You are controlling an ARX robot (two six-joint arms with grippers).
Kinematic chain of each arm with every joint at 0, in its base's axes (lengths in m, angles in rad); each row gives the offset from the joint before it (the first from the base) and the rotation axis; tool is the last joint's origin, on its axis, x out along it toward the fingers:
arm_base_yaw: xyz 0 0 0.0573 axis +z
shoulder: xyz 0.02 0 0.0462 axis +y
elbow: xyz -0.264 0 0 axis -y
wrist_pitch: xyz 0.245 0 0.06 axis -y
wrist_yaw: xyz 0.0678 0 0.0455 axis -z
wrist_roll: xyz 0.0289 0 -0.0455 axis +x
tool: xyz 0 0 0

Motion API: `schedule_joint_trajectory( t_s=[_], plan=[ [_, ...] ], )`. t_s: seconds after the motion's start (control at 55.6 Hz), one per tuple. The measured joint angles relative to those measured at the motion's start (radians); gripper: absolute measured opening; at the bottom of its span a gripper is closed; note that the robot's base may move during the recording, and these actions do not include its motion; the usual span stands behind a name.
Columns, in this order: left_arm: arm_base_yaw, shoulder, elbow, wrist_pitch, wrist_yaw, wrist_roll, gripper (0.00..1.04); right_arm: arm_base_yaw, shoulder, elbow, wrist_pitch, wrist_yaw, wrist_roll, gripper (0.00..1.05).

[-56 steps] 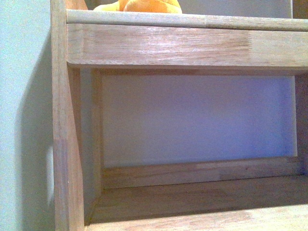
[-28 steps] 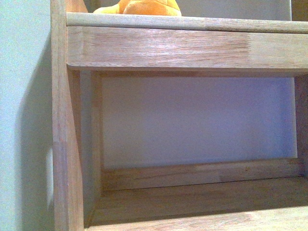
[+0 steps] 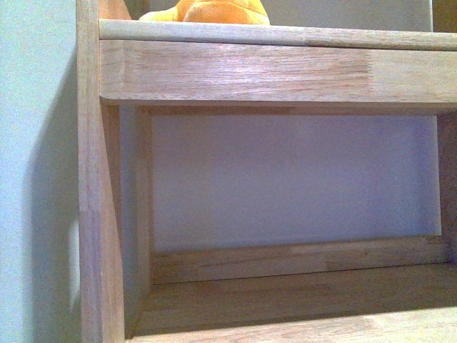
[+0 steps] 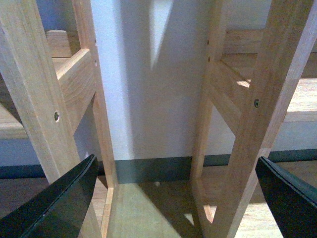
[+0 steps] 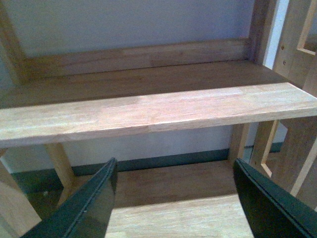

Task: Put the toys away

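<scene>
The orange-yellow plush toy [image 3: 211, 10] lies on the upper shelf of a wooden shelf unit [image 3: 243, 68], behind its flat front rail, at the top edge of the front view; only its lower part shows. Neither arm shows in the front view. My left gripper [image 4: 176, 198] is open and empty, its dark fingers [image 4: 59, 203] spread before the unit's wooden legs and the floor. My right gripper [image 5: 173, 203] is open and empty, below the front edge of a bare shelf board [image 5: 158, 111].
The lower shelf compartment [image 3: 293, 293] has a pale back panel and a low wooden back rail. A pale wall [image 3: 36, 171] is left of the unit. Upright legs and crossbars [image 4: 247, 109] stand close to the left gripper. Wooden floor [image 5: 173, 208] and dark skirting lie below.
The front view has shifted slightly: the shelf sits a little lower in frame than one second ago. The toy has not moved on its shelf.
</scene>
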Motion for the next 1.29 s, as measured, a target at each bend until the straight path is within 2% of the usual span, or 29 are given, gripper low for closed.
schedule_joint_trajectory(
  t_s=[0.072,0.126,0.162,0.27,0.306,1.169,1.295],
  plan=[
    [0.0,0.0,0.0,0.0,0.0,0.0,0.98,-0.028,-0.013,-0.017,0.001,-0.03,-0.006,0.43],
    [0.0,0.0,0.0,0.0,0.0,0.0,0.98,-0.102,-0.027,-0.034,0.001,-0.13,-0.014,0.34],
    [0.0,0.0,0.0,0.0,0.0,0.0,0.98,-0.135,-0.034,-0.04,0.001,-0.156,-0.018,0.29],
    [0.0,0.0,0.0,0.0,0.0,0.0,0.98,-0.182,-0.057,-0.069,0.008,-0.174,-0.021,0.06],
    [0.0,0.0,0.0,0.0,0.0,0.0,0.98,-0.182,-0.061,-0.075,0.008,-0.174,-0.024,0.02],
    [0.0,0.0,0.0,0.0,0.0,0.0,0.98,-0.186,-0.145,-0.163,0.025,-0.174,-0.025,0.03],
    [0.0,0.0,0.0,0.0,0.0,0.0,0.98,-0.186,-0.145,-0.163,0.025,-0.174,-0.026,0.27]
  ],
)
